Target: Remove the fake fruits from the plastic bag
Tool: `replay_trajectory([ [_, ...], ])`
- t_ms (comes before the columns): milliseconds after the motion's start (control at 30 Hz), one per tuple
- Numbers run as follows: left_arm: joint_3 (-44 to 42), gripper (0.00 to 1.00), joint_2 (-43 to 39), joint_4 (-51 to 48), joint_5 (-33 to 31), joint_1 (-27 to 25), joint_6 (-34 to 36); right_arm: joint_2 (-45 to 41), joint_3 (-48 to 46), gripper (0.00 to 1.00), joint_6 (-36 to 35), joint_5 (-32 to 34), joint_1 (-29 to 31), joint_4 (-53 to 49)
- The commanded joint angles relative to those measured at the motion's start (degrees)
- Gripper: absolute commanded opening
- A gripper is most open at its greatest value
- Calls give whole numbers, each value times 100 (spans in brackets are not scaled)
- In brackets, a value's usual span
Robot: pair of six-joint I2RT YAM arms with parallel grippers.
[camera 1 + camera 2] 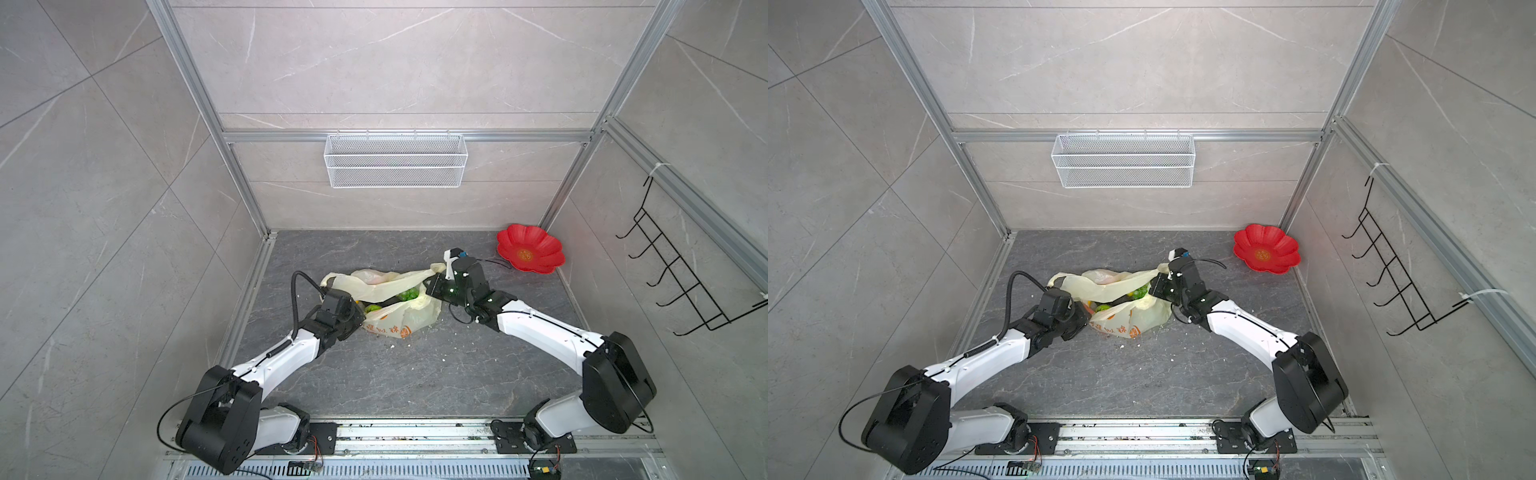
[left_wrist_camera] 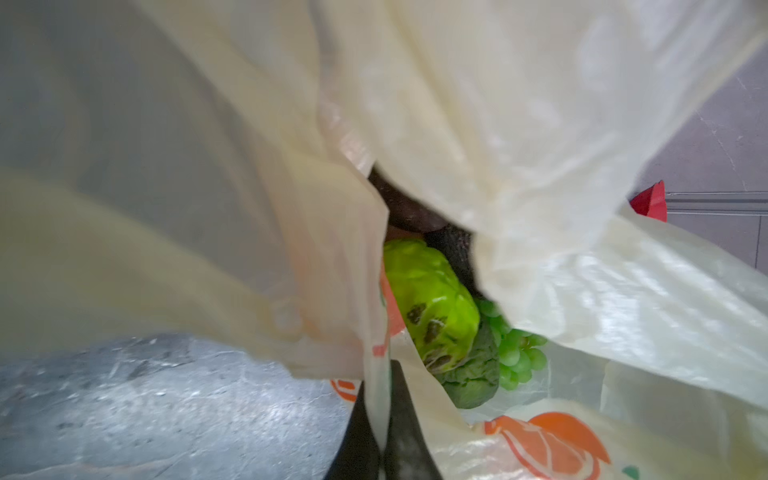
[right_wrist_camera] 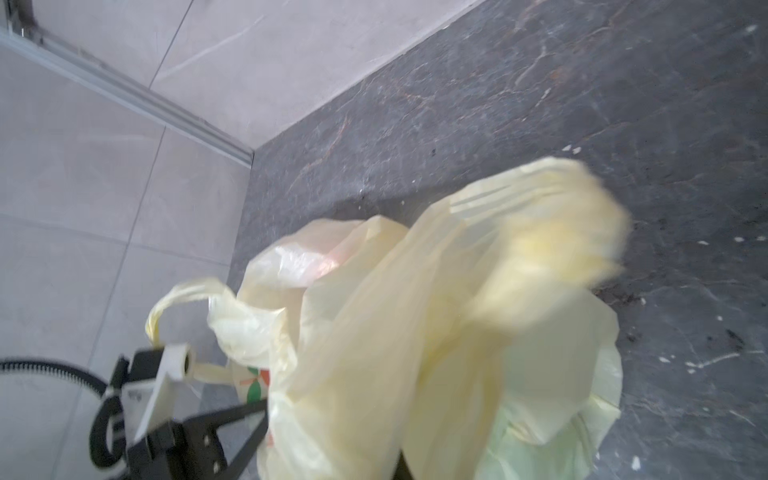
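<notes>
Pinching the thin yellow bag (image 1: pixel 399 320) tight with my left claw (image 2: pixel 379 374) and my right claw (image 1: pixel 439 269), I see green fruits (image 2: pixel 432 299) inside.

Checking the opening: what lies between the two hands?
The plastic bag, its mouth spread between the left hand and right hand, both shut on its film; green fruits show inside. Both top views show it.

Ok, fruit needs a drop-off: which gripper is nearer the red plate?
Right. The right gripper is close to the red plate; the left gripper is beyond the plastic bag.
</notes>
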Motion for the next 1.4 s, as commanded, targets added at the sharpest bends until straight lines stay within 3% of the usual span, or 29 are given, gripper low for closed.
replay_trajectory([
  [0, -446, 0, -622, 243, -110, 274, 408, 465, 520, 6, 373, -631, -328, 167],
  [267, -1429, 0, -1279, 307, -32, 304, 728, 1159, 1298, 3, 523, -879, -528, 303],
  [433, -1191, 2, -1076, 311, 235, 37, 1148, 1537, 1708, 0, 566, -1216, -534, 427],
  [467, -1012, 9, -1048, 35, 111, -145, 1273, 1534, 1739, 0, 547, -1247, -526, 411],
  [567, -543, 44, -1217, -953, -487, -648, 1560, 1372, 1821, 0, 243, -1070, -530, 46],
  [600, -444, 50, -1339, -1299, -748, -749, 1572, 1320, 1845, 0, 118, -1026, -526, -112],
  [700, -235, 62, -1888, -2264, -1367, -1006, 1613, 1213, 1933, 0, -232, -940, -526, -464],
  [867, 461, 68, -2367, -3340, -2136, -1508, 1934, 1177, 2057, 0, -690, -811, -532, -845],
  [967, 997, 71, -2076, -3558, -2470, -1701, 2364, 1173, 2123, 0, -819, -785, -535, -947],
  [1033, 1286, 78, -1679, -3512, -2701, -1695, 2729, 1175, 2146, 1, -840, -836, -538, -963],
  [1167, 2066, 87, -282, -3551, -3452, -1638, 3219, 1148, 2132, 1, -879, -921, -534, -963],
  [1233, 2481, 89, 319, -3702, -3927, -1530, 3150, 1109, 2098, 1, -905, -946, -535, -966],
  [1367, 2856, 89, 1317, -3218, -3839, -922, 3490, 1028, 2061, 1, -1062, -901, -535, -1084],
])
